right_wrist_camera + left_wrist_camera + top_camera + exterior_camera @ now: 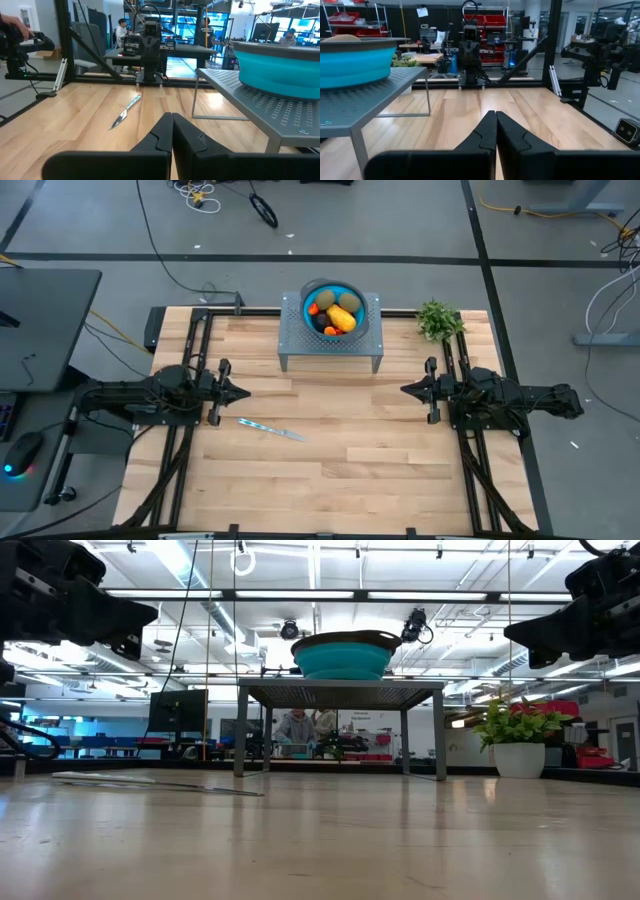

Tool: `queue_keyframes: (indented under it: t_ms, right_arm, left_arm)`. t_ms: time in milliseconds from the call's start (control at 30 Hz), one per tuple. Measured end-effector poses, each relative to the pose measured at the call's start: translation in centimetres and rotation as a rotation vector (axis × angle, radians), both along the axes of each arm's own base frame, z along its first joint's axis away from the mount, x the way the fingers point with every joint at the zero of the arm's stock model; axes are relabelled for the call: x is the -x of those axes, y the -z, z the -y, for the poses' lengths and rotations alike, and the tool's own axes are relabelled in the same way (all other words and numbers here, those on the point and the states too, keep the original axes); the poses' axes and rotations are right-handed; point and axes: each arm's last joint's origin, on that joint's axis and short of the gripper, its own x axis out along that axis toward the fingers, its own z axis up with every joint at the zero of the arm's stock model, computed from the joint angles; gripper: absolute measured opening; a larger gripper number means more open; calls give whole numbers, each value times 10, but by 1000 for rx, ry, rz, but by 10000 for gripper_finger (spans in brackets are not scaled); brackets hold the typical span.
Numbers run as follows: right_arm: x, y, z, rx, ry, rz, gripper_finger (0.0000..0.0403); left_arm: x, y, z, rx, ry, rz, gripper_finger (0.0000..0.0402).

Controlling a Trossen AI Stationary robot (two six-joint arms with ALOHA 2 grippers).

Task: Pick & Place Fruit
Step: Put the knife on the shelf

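The fruit [338,313] lies in a blue bowl [312,292] that stands on a small grey metal stand [330,345] at the table's far middle: two brown-green ovals, a yellow-orange piece and small red-orange ones. The low view shows the bowl [345,655] on the stand, but not the fruit. My left gripper [245,391] is shut, level, at the left side of the table, pointing right. My right gripper [404,389] is shut, level, at the right side, pointing left. Both are well clear of the bowl; the wrist views show shut fingers, left gripper [496,117] and right gripper [172,120].
A slim silvery-blue knife-like stick [272,429] lies on the wooden table near my left gripper. A small green plant in a white pot [438,320] stands at the far right corner. People sit in the room behind the table. Bare wood spreads between the arms.
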Motion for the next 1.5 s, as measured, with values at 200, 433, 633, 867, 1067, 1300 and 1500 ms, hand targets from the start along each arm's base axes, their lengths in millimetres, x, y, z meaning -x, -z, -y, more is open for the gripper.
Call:
queue_keyframes:
  t_ms: [200,433,633,867,1067,1300,1500]
  right_arm:
    - [0,0,0,0,0,0,7]
    - [0,0,0,0,0,0,7]
    - [0,0,0,0,0,0,7]
    - [0,0,0,0,0,0,7]
    - [0,0,0,0,0,0,7]
    - [0,0,0,0,0,0,7]
    - [0,0,0,0,0,0,7]
  left_arm:
    - [0,0,0,13,3,-2,6]
    - [0,0,0,3,2,0,20]
    - [0,0,0,40,5,-1,23]
    - [0,0,0,-72,-2,6,18]
    - [0,0,0,-204,-10,13,22]
    - [0,0,0,-302,-15,19,21]
    - [0,-1,0,-353,-19,21,23]
